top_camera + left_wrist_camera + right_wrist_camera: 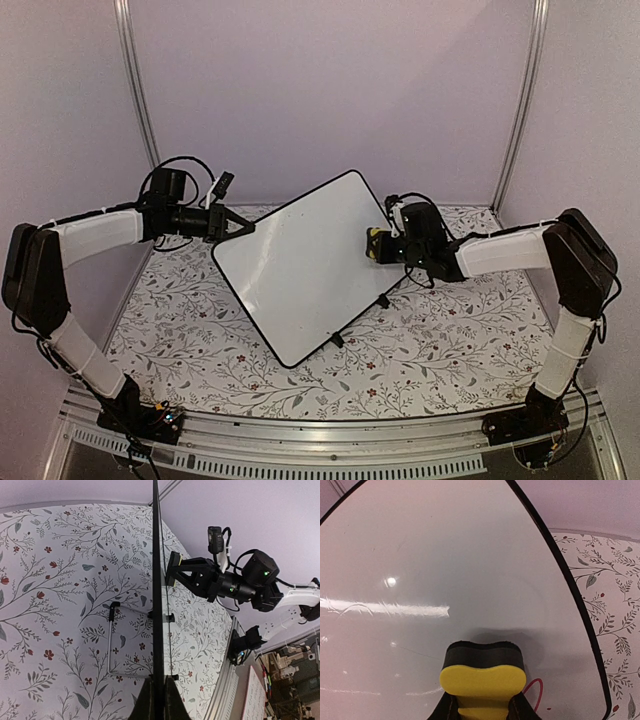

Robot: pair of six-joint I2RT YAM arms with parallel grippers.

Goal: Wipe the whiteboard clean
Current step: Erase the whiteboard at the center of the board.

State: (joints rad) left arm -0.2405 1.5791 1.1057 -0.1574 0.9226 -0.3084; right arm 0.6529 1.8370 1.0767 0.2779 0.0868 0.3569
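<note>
"Two grips to verify before you proceed. The left gripper [159, 697] is clamped on the edge of the whiteboard [300, 270]. The right gripper [385, 245] is clenched around the yellow eraser [482, 680]."

"Confirmed. Where does the board sit?"

"You find it mid-table [450, 340], propped up on its small black feet [337, 340] and turned so that one corner points toward the arm bases. The left arm steadies its left corner. The eraser's black felt lies against the face near the right-hand edge."

"Which step is this?"

"Judge it as the wiping step, near its end. The face reads blank in the top view. The right wrist view shows one curved red mark [536, 692] just beside the eraser, toward the board's lower right corner."

"And the next move?"

"It calls for a short pass of the felt over that red mark, with the pad held flat on the face. Hold the left clamp firm: the board leans on a thin wire stand [111, 640] and is likely to swing under a sideways push. Afterwards, inspect the patch hidden under the eraser; you cannot read it from these views."
</note>
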